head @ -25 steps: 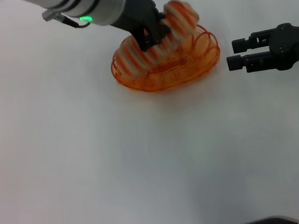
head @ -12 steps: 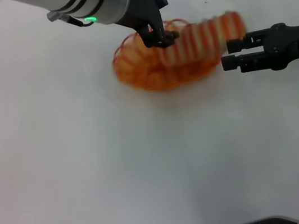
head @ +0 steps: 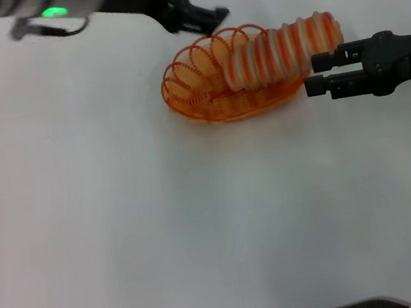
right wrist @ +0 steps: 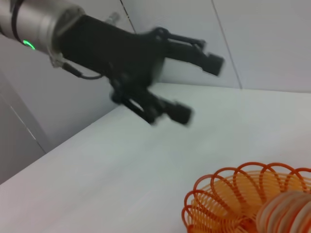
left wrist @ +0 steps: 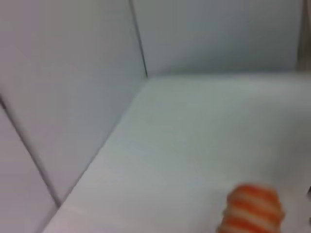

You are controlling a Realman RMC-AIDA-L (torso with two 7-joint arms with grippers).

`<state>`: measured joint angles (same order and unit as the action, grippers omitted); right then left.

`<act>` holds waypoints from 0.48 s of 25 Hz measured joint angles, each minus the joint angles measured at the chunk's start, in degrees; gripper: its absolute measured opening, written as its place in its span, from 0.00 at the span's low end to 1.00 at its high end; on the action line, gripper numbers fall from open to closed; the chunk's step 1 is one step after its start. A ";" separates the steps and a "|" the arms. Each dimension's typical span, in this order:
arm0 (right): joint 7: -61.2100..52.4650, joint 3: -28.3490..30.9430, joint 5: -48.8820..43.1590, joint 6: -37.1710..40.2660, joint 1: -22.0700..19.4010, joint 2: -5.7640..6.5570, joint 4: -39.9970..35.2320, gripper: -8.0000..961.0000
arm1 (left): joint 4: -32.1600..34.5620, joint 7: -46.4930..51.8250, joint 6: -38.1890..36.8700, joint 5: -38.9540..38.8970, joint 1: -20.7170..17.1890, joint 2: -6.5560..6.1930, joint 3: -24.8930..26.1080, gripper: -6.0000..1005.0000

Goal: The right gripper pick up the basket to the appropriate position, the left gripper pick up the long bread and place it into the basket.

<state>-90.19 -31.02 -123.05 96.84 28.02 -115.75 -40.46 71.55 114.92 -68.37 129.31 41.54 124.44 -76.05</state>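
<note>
While the basket (head: pixel 234 77) sits on the white table (head: pixel 163 231), the long bread (head: pixel 283 49) lies across its right half, one end resting inside and the other propped over the right rim, projecting beyond it; the left gripper (head: pixel 199 16) is raised behind the basket's far-left rim, fingers spread apart and holding nothing, clear of the loaf; the right gripper (head: pixel 316 75) lies level just beside the basket's right end, its two fingers parted around nothing, close to the overhanging bread tip.
</note>
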 joint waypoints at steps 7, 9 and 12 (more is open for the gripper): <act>0.54 1.22 0.05 0.06 -0.31 0.10 -0.19 0.65 | -23.74 -13.34 -14.00 -20.13 -4.63 -2.76 29.49 0.89; 0.84 1.71 0.08 0.00 -0.40 0.09 -0.21 0.65 | -32.09 -17.59 -16.36 -21.33 -6.17 -4.27 36.01 0.89; 1.61 2.82 0.10 -0.13 -0.42 0.09 -0.20 0.65 | -36.75 -21.36 -18.17 -21.17 -9.66 -4.70 39.89 0.89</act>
<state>-88.58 -28.20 -122.95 96.72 27.60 -115.66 -40.66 34.79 93.56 -86.54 108.14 31.88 119.73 -36.15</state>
